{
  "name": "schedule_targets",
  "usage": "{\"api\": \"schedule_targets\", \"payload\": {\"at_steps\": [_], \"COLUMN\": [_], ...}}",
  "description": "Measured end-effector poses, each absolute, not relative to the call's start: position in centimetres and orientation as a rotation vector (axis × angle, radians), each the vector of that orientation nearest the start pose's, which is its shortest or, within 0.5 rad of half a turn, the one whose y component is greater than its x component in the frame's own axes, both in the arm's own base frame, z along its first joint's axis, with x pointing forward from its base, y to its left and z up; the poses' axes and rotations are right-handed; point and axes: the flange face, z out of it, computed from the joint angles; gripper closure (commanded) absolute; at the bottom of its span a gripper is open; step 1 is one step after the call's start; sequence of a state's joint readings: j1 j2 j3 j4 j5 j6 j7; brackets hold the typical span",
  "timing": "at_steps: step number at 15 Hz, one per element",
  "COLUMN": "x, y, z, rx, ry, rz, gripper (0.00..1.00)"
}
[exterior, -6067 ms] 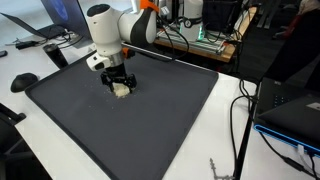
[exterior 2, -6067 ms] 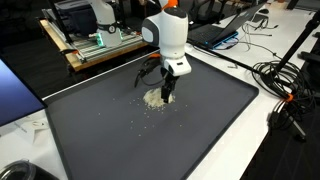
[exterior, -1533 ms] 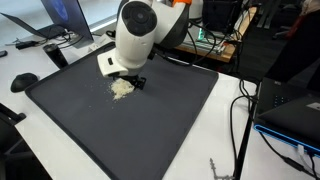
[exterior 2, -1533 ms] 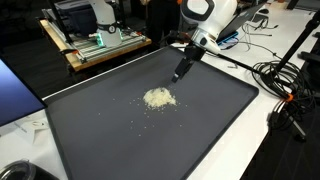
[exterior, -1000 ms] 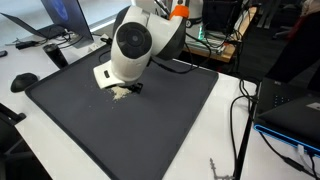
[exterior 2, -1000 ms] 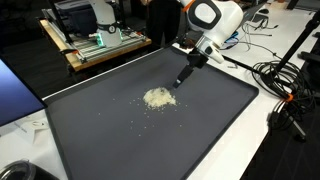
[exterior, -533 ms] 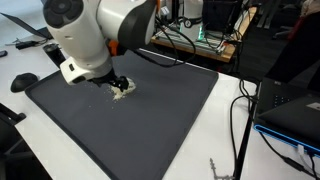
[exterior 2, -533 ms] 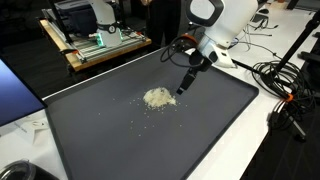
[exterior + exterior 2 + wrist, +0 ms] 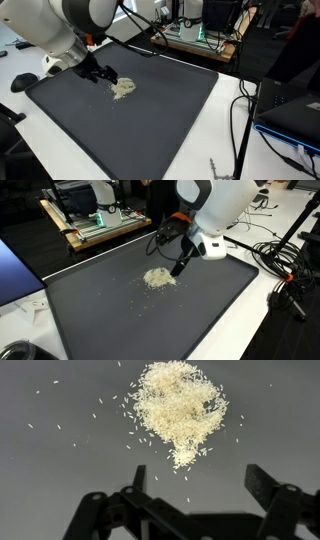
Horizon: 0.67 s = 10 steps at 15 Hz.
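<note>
Gripper, fingers apart and empty, hovers beside the rice pile, whose loose grains slump low on the flat mat.

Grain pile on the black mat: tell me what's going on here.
A single robot arm holds its gripper low beside the small pile of pale grains on the black mat. The jaws stand open and empty, not touching the pile. Stray grains lie scattered around it on the mat.
</note>
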<state>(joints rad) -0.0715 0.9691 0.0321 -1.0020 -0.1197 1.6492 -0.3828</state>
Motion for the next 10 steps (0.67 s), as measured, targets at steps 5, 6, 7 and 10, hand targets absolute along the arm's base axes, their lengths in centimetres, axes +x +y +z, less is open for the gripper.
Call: {"api": "schedule_targets", "payload": {"at_steps": [5,6,7,10], "x": [74.6,74.6,74.5,74.4], "y": [-9.6,-10.5,-11.4,-14.1], "z": [23.9,24.0,24.1,24.4], "rx": [-2.953,-2.932,-2.914,-2.869], "ry": [-0.495,-0.487,-0.481,-0.455], "rz": [0.426,0.404,0.384,0.302], "gripper": [0.00,0.00,0.00,0.00]}}
